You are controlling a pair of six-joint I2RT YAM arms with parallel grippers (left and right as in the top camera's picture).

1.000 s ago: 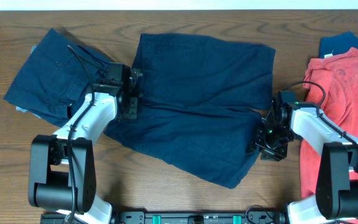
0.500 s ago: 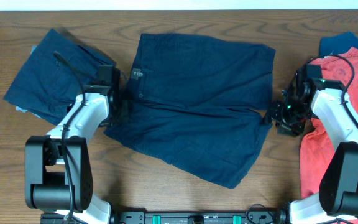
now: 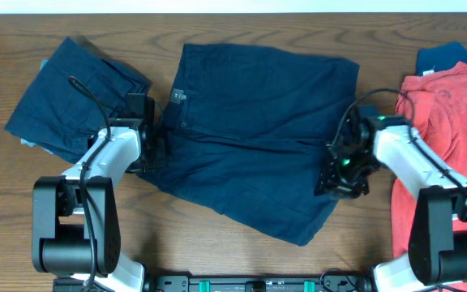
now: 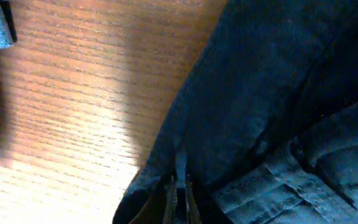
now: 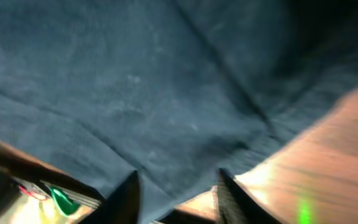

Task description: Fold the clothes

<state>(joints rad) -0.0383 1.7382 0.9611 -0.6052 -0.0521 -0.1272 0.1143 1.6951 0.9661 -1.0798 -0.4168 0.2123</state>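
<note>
Left gripper [image 4: 178,198]: fingers pressed together on a thin fold at the shorts [image 3: 258,138] waist edge.
Right gripper [image 5: 178,198]: fingers held apart, shorts hem seen between them.

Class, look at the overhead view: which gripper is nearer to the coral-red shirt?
Right. The right gripper sits at the spread navy shorts' right edge, just left of the coral-red shirt; the left gripper is at the shorts' far left edge.
</note>
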